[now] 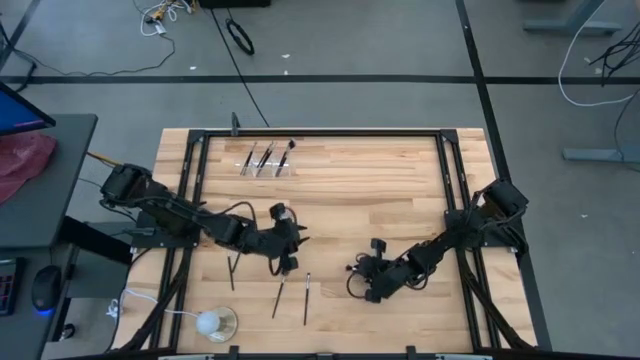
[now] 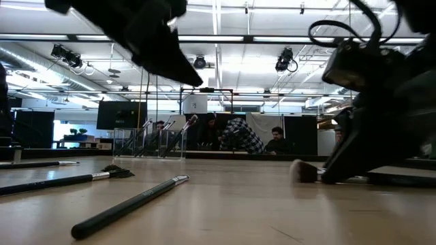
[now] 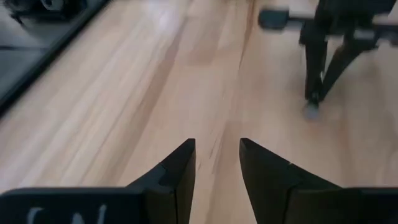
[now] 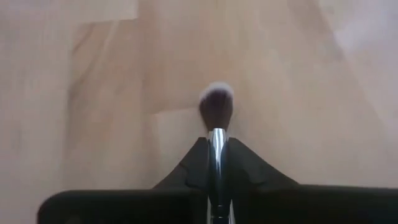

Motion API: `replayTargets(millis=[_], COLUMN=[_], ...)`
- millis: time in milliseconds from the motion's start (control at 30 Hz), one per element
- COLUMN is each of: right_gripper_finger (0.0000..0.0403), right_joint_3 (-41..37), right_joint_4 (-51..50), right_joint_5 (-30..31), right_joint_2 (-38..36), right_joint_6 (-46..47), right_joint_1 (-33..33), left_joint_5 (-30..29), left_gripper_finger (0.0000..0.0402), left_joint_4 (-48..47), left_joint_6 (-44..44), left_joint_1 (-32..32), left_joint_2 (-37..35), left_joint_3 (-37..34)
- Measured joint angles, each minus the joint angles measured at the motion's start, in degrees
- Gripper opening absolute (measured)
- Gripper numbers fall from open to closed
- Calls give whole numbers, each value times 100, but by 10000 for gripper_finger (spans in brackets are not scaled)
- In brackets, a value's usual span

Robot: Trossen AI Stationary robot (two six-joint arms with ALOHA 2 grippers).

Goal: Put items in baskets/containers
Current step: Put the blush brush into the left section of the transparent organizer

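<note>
My right gripper (image 4: 216,148) is shut on a makeup brush whose fluffy dark head (image 4: 216,107) sticks out ahead of the fingertips. It is low over the table's near middle (image 1: 364,280). My left gripper (image 3: 216,163) is open over bare wood, left of it (image 1: 292,243), and touches nothing. The clear holder (image 1: 268,160) stands near the far edge with several brushes leaning in it. Four more brushes (image 1: 280,296) (image 1: 306,298) (image 1: 232,270) lie flat on the wood near the front edge. My right gripper pinches the brush between its two fingers at the silver ferrule (image 4: 216,142), just behind the head. The fingers lie along the handle, which runs back between them and is hidden there. They slant down at the table, and the head (image 2: 304,170) is at table level; whether it touches the wood, I cannot tell.
A white ball on a clear round base (image 1: 211,322) with a cord sits at the near left corner. A black frame rail (image 1: 320,133) runs around the table top. Bare wood lies between the grippers and the holder. People sit in the room beyond the table (image 2: 238,136).
</note>
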Motion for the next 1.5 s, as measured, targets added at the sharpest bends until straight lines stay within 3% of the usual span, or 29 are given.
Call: replayTargets(millis=[100, 267, 400, 600, 733, 867, 1100, 1367, 1500], right_gripper_finger=[29, 29, 31, 31, 31, 31, 31, 31, 31], right_joint_3=[-74, -75, -86, -68, -61, -61, -61, -59, -55], right_joint_4=[313, 1206, 2195, 4094, 5540, 6324, 6560, 6590, 6507], right_joint_5=[206, 606, 269, -514, -908, -1130, -1452, -1577, -1578], right_joint_2=[-179, -662, -955, -1317, -1376, -1374, -1374, -1374, -1374], right_joint_6=[-714, -1825, -2724, -3910, -4509, -4791, -4755, -4623, -4619], right_joint_1=[-324, -936, -1350, -1560, -1595, -1699, -1968, -2095, -2047], left_joint_5=[583, 1459, 1992, 2522, 3272, 3999, 4243, 4328, 4324], left_gripper_finger=[131, 131, 131, 131, 131, 131, 135, 218, 233], left_joint_4=[410, 2164, 3244, 3813, 4403, 5198, 6102, 6059, 6104], left_joint_6=[97, 752, 1356, 2098, 2538, 2712, 2667, 2216, 2221], left_joint_1=[405, 969, 1248, 1502, 1676, 1844, 1963, 1956, 1897], left_joint_2=[0, 0, 0, 0, 0, 0, 11, 686, 922], left_joint_3=[-363, -1131, -1462, -1506, -1506, -1506, -1362, -597, -306])
